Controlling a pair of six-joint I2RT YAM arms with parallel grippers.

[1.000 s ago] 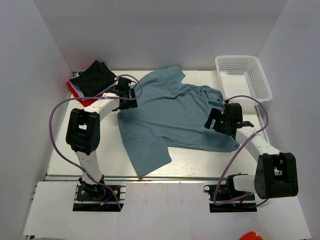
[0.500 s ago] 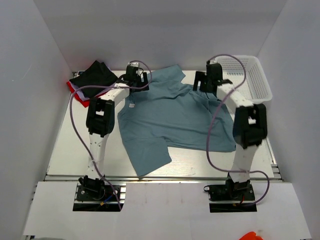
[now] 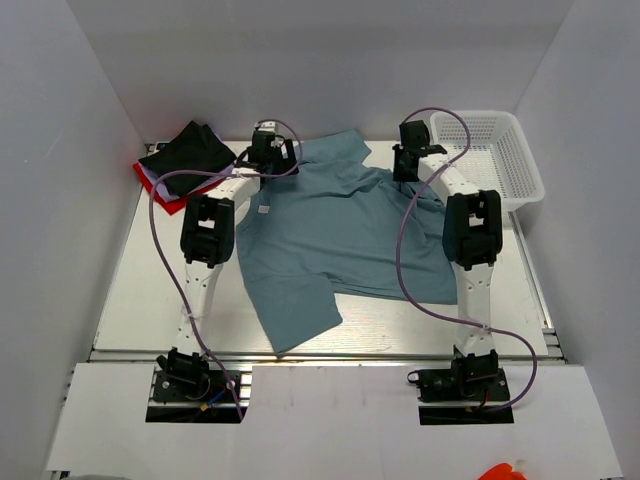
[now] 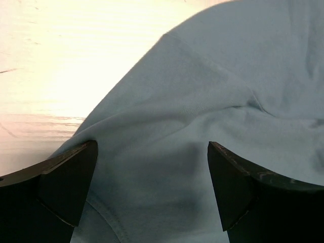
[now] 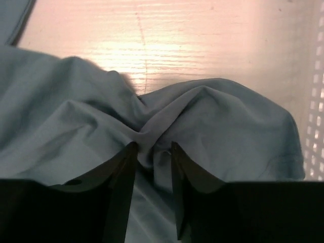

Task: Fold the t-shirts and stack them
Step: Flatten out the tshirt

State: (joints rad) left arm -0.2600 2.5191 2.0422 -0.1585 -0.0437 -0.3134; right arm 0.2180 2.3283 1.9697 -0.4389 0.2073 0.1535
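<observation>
Both arms have swung out long since a second ago, the right one coming off the 3 o'clock side, and its fingers have drawn in close. From the top, the left gripper (image 3: pixel 268 150) sits at 11 o'clock and the right gripper (image 3: pixel 408 160) at 1 o'clock, both over the far edge of the blue shirt (image 3: pixel 340 230), which lies spread across the middle of the table (image 3: pixel 140 290) with one sleeve trailing toward 7 o'clock. On the left wrist view the jaws stand wide apart with nothing between them but flat cloth, and I can't tell whether the tips touch it, since both fingers run off the bottom of the frame. On the right wrist view the fingers (image 5: pixel 126 167) are nearly together, a raised ridge of blue cloth lying between them, not yet pinched, and creases running into the gap. How much cloth sits deeper in the jaws is hidden. At 10 o'clock a folded black shirt (image 3: pixel 185 155) lies on a red one (image 3: pixel 165 198), only the red edge showing. The basket (image 3: pixel 480 117) stands at 2 o'clock, partly behind the right arm's cable, and is a washed-out blur at the right wrist view's edge.
</observation>
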